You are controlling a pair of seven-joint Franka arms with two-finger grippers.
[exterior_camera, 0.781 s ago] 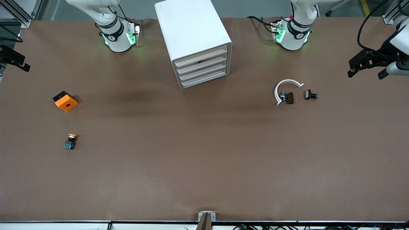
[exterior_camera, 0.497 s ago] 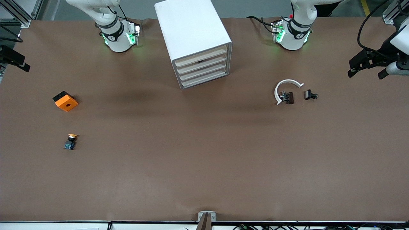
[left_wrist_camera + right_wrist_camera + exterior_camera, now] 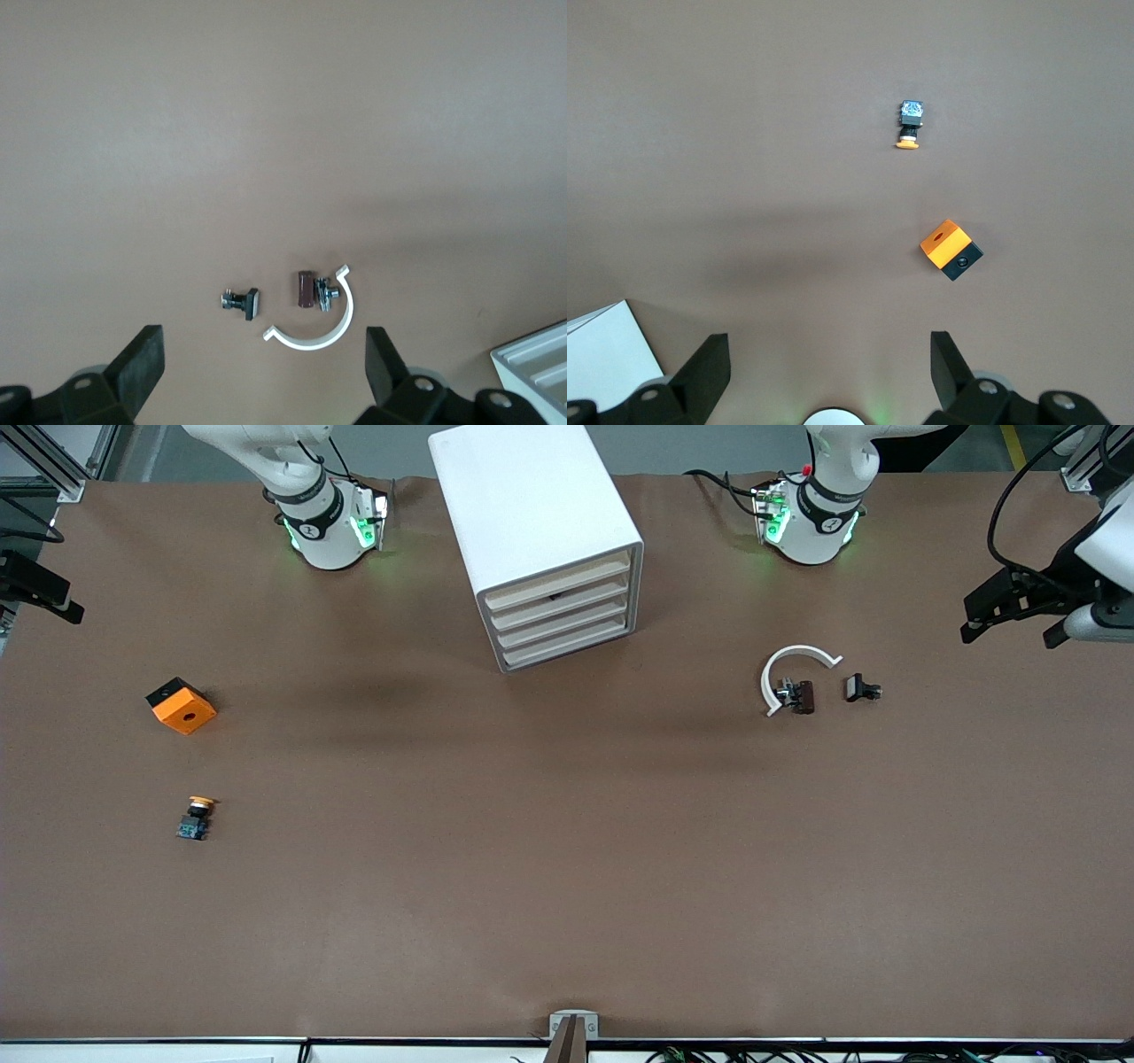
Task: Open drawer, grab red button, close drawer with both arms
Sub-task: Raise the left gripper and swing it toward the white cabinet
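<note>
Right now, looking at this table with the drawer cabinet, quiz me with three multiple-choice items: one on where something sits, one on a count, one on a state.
1. Where does the orange cube lie?
A. toward the right arm's end of the table
B. on top of the cabinet
C. inside the white ring piece

2. How many drawers does the white cabinet show?
A. two
B. four
C. six

3. How do the drawers stand?
A. all pushed in
B. top one pulled out
C. bottom one removed

Answers:
1 A, the cube sits beside the orange-capped button, well away from cabinet and white ring piece.
2 B, four fronts are stacked.
3 A, every front lies flush.
</note>
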